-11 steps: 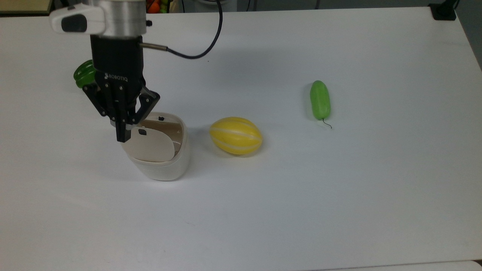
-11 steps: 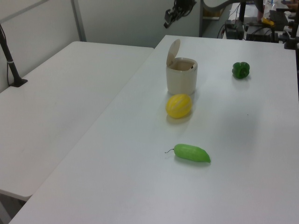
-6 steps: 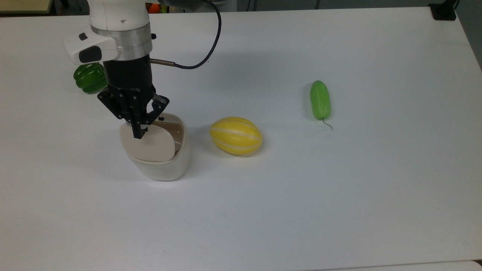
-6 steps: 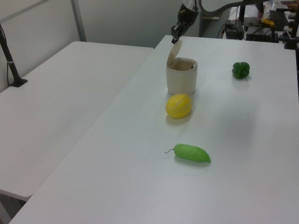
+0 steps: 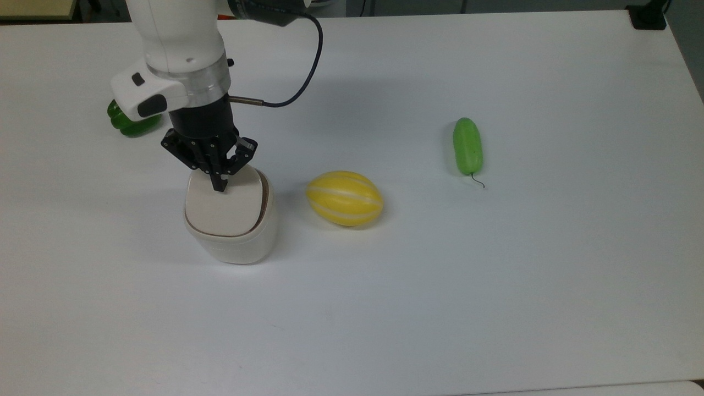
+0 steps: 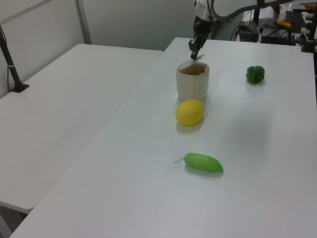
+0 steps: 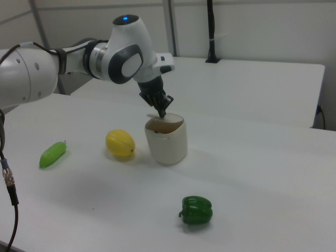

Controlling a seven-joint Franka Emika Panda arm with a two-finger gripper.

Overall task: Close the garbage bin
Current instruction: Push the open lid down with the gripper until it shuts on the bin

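The garbage bin (image 5: 236, 247) is a cream-white tub on the white table, left of centre in the top view. Its beige lid (image 5: 223, 209) lies almost flat over the opening. In the right view a narrow gap still shows the bin's (image 7: 168, 144) brown inside under the tilted lid. My gripper (image 5: 220, 184) is shut, and its joined fingertips press on the lid's far edge. In the left view the gripper (image 6: 192, 53) points down just above the bin (image 6: 192, 87). In the right view the gripper (image 7: 161, 112) touches the lid from above.
A yellow melon (image 5: 344, 198) lies close to the bin on the top view's right. A green cucumber (image 5: 467, 146) lies farther right. A green pepper (image 5: 129, 125) sits behind the arm at the top view's left. The white table (image 5: 495, 275) stretches wide to the right and front.
The gripper has come down and shifted toward the top view's right. The lid has swung from upright to nearly flat over the bin under the fingertips.
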